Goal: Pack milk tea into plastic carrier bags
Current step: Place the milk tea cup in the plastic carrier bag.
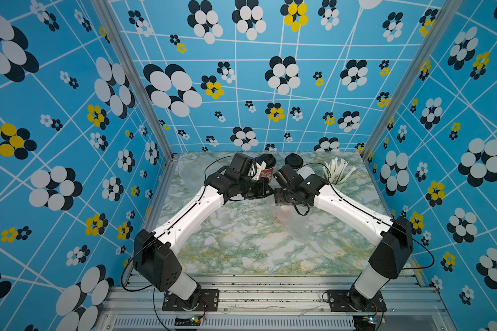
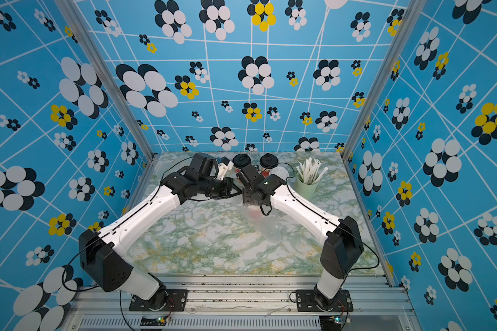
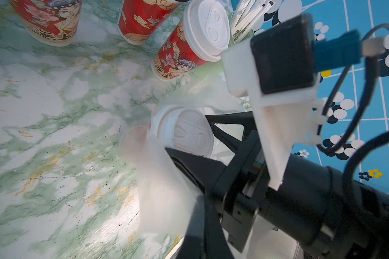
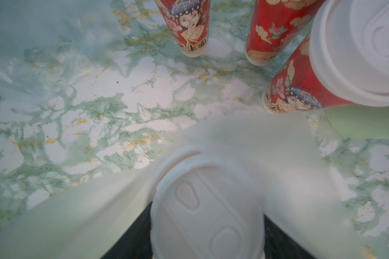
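Amid bag point(image 3: 162, 190) folds, right claw point(image 3: 185, 132) clasps white-lidded cup point(image 4: 207, 206).

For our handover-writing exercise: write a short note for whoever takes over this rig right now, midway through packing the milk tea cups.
Left gripper: shut, pinching the plastic carrier bag's edge.
Right gripper: gripping a white-lidded cup inside that bag.
Standing loose at the back: two black-lidded cups, one other white-lidded cup.
Done: none released yet.
Left: release this cup, bag the other three.
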Tool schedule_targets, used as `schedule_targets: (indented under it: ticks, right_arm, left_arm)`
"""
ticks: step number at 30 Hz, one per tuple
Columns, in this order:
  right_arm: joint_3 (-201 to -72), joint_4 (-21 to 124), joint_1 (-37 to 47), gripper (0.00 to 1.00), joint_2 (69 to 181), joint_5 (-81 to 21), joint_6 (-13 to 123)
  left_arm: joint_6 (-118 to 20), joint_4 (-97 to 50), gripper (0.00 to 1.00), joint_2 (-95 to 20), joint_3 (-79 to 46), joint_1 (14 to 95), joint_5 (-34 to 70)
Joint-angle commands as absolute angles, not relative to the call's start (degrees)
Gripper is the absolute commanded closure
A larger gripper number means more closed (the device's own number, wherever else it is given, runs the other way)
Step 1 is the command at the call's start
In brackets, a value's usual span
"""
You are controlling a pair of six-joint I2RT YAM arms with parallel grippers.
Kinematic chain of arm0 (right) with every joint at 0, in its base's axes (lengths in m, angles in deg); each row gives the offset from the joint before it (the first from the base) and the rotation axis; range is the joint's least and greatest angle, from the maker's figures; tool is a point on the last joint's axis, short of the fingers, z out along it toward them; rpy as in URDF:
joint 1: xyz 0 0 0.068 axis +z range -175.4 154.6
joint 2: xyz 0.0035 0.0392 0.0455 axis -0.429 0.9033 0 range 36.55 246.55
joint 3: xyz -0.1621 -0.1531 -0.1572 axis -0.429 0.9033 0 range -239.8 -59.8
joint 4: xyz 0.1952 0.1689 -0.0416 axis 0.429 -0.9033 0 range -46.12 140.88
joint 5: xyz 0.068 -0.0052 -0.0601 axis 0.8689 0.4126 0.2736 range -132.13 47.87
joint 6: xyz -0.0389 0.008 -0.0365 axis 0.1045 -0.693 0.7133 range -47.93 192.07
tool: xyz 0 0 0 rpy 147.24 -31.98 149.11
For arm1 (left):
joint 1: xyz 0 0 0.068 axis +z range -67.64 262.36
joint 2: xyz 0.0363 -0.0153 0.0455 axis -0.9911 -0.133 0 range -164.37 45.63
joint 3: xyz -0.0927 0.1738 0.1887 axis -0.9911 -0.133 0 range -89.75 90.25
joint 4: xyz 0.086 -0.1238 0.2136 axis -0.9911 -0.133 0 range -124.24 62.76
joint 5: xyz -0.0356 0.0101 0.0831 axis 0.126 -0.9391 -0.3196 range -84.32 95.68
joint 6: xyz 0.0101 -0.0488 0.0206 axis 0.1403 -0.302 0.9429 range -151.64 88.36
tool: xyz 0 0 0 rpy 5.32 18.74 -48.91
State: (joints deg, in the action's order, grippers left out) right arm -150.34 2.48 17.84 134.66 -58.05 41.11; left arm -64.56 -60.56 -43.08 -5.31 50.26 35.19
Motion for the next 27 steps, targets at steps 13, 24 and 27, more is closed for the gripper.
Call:
schedule_targets:
  ticks: [13, 24, 27]
  right_arm:
    - [-157.36, -3.42, 17.26, 0.11, 132.33, -56.42, 40.42]
    - [-160.64, -9.11, 11.36, 0.23, 125.97, -53.43, 42.7]
    - [-159.51, -10.11, 8.88, 0.28, 125.12, -54.3, 43.76]
  left_arm:
    - [-61.8, -59.72, 0.95, -44.41, -8.07, 50.99, 37.44]
    - [-61.97, -59.12, 0.9, -43.81, -9.24, 50.47, 37.67]
    - [-62.03, -59.27, 0.87, -43.33, -9.24, 50.43, 37.49]
